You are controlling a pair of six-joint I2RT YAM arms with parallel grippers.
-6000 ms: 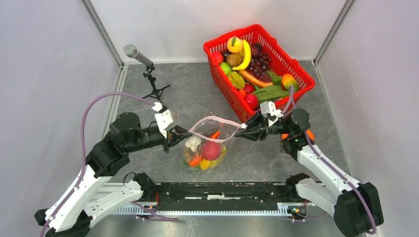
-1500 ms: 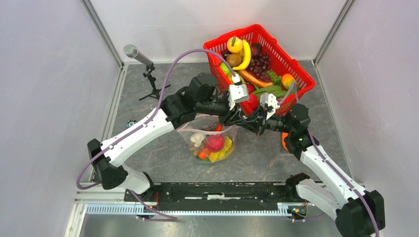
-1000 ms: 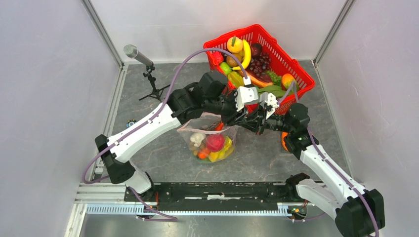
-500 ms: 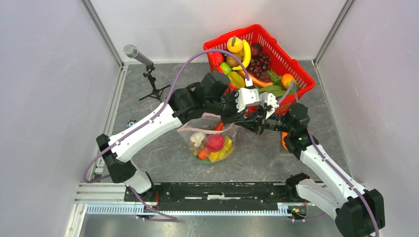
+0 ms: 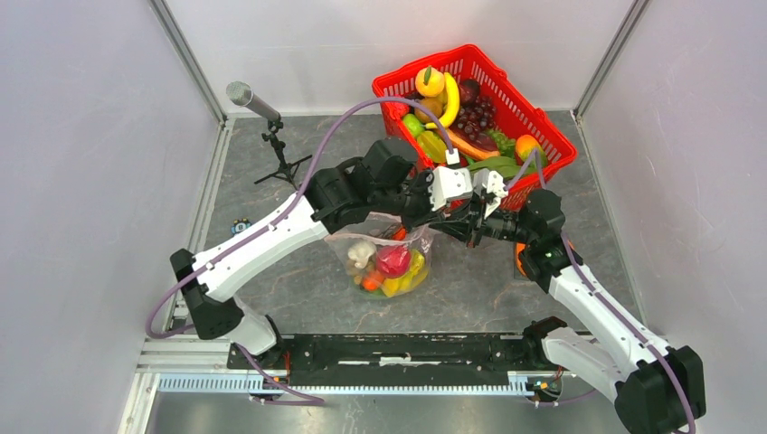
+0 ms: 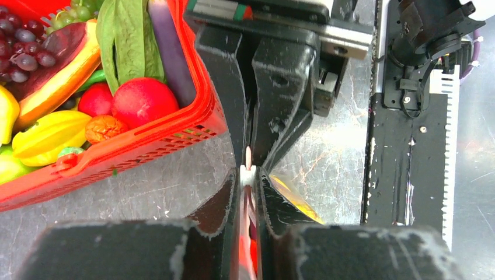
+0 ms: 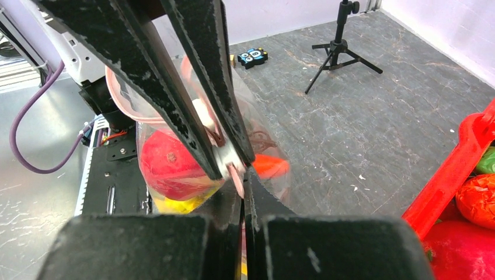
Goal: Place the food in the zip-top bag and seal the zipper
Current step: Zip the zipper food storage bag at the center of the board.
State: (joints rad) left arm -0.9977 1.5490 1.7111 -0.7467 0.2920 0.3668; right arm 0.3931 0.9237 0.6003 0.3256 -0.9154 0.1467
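Overhead view of two robot arms meeting just right of the frame's centre over a grey stone-patterned surface (image 5: 307, 294). The left gripper (image 5: 438, 213) reaches in from the lower left. The right gripper (image 5: 459, 225) comes from the lower right. Their tips are almost touching.

Just below and left of them hangs the zip-top bag (image 5: 398, 240), clear plastic, its lower part resting on the surface. The food (image 5: 391, 262) sits bunched inside it. The right wrist view shows a red round fruit (image 7: 169, 163), an orange carrot (image 7: 269, 165) and something yellow through the plastic.

In the left wrist view, the zipper (image 6: 248, 166), a thin pale pink strip, runs upright through the middle of the frame. The left jaws rise from the bottom edge, drawn narrow, with the strip pinched between their tips. The right jaws come down from the top, closed tight on the same strip, directly above the left ones.

A red mesh basket (image 5: 534, 106) full of other toy produce sits in the upper right of the overhead view, just behind the grippers. A microphone (image 5: 249, 98) on a small tripod stands in the upper left, well apart from the bag.
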